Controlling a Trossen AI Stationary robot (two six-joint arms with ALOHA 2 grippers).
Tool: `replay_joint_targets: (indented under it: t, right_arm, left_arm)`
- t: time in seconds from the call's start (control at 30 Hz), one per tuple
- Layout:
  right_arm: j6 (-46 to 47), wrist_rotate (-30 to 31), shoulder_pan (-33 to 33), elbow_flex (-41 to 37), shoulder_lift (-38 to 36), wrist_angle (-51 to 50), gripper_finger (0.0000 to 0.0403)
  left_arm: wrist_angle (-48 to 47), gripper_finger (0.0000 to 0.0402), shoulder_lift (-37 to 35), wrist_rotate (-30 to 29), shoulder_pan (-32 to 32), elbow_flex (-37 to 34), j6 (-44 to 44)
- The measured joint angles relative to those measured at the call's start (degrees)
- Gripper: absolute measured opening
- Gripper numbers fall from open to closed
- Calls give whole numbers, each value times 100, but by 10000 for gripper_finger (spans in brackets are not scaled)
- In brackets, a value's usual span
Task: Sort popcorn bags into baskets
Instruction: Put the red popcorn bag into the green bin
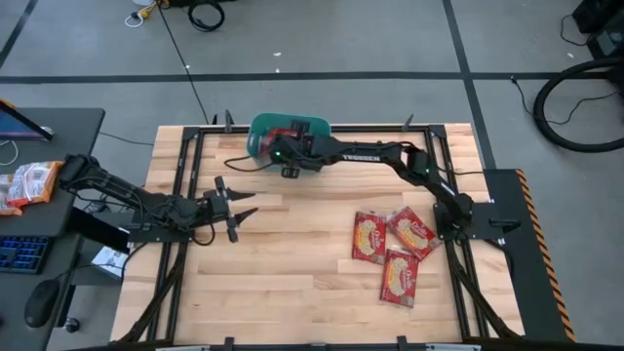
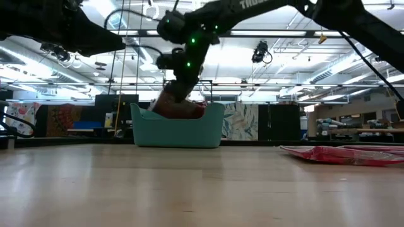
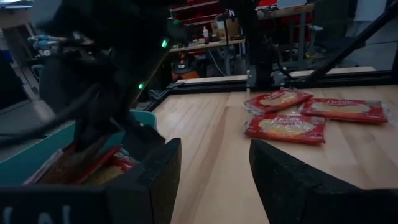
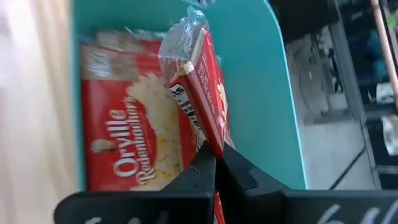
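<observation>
We see a grey floor [image 1: 390,39] crossed by dark lines and trailing cables [image 1: 575,97], a black desk [image 1: 58,127] alongside, and bright ceiling lights [image 2: 284,57] above distant shelving.

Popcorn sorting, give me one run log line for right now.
right gripper: shut on popcorn bag, over teal basket | left gripper: open, empty, waiting over left side of table | three bags left on table
</observation>
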Motion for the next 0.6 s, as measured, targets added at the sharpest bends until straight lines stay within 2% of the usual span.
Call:
replay_joint_targets:
  t: [0.17,0.37,0.6]
  right_arm:
    - [165,-64,-77,-4,44,19,12]
    - [92,-598,-77,0,44,77,24]
    - [290,-860,-138,0,44,196,96]
  left_arm:
    - [42,194,0,-14,4,0,28]
    - [94,194,0,-14,66,0,31]
    - [113,194,0,-12,63,0,31]
